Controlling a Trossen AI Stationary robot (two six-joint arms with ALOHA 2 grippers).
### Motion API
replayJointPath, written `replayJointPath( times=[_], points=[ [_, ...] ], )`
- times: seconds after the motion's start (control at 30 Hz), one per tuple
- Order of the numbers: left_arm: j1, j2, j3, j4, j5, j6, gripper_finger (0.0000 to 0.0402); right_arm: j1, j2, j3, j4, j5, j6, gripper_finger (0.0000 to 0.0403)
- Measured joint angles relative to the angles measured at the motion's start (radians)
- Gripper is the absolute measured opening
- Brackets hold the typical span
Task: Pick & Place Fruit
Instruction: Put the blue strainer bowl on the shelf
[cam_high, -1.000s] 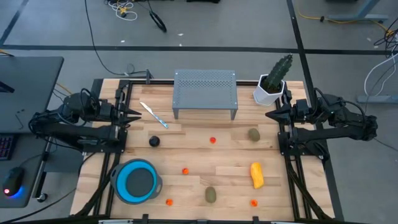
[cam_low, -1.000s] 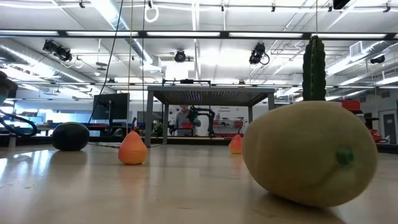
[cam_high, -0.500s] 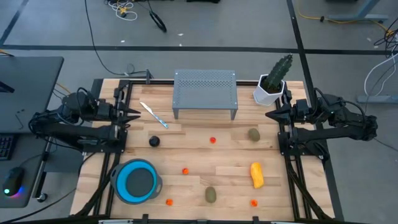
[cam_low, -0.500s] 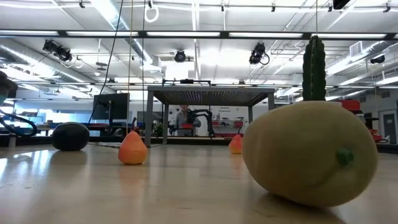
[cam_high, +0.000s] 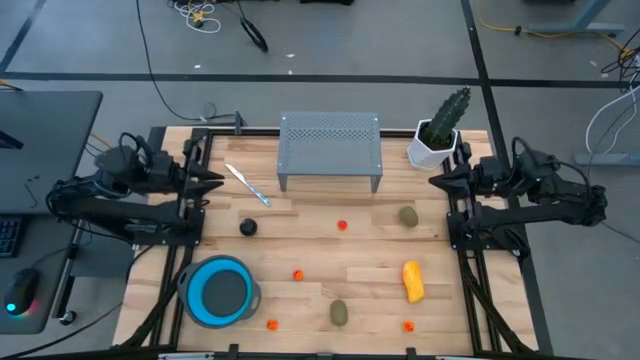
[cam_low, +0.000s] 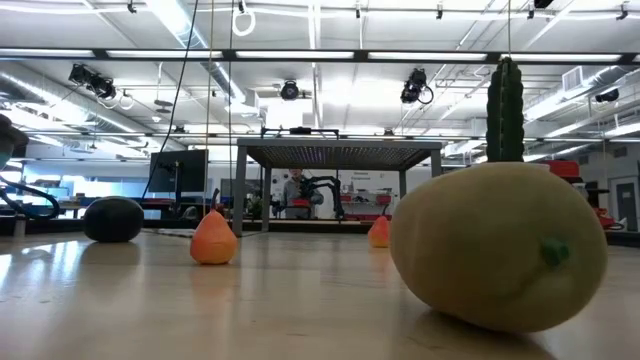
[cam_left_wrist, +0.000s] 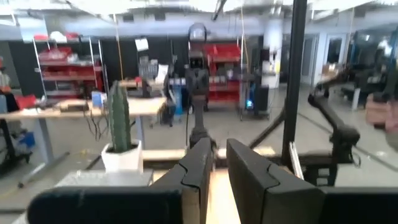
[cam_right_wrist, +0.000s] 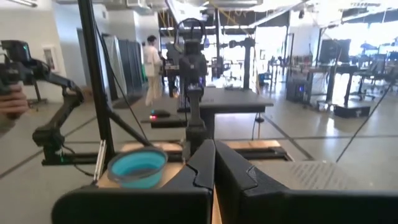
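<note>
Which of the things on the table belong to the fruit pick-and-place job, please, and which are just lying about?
Job:
- yellow-orange fruit
- two olive ovals
- purple ball
- four small orange balls
- blue bowl, probably the drop-off

Lying about:
- white-and-blue stick
- cactus in its white pot
- grey perforated stand

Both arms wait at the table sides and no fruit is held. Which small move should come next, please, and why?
Probably the left tool should open and descend toward the dark purple ball. It holds nothing, and the ball lies free on the wooden table, nearer to it than the other fruit, close to the round blue bowl. The right tool is shut and empty.
</note>
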Motion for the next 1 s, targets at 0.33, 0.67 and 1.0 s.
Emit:
replayJointPath(
  times=[0.33,0.67,1.0],
  points=[
    [0.000,0.036,0.000,0.149,-0.066,0.002,0.0062,0.000,0.029,0.000,0.116,0.189,-0.013,0.0007],
    [0.000,0.343,0.002,-0.053,-0.094,-0.097,0.0062,0.000,0.323,0.000,0.127,0.260,-0.181,0.0007],
    [-0.092,0.568,0.231,-0.486,-0.087,-0.340,0.0062,0.000,0.515,0.000,0.114,0.261,-0.269,0.0007]
  ],
)
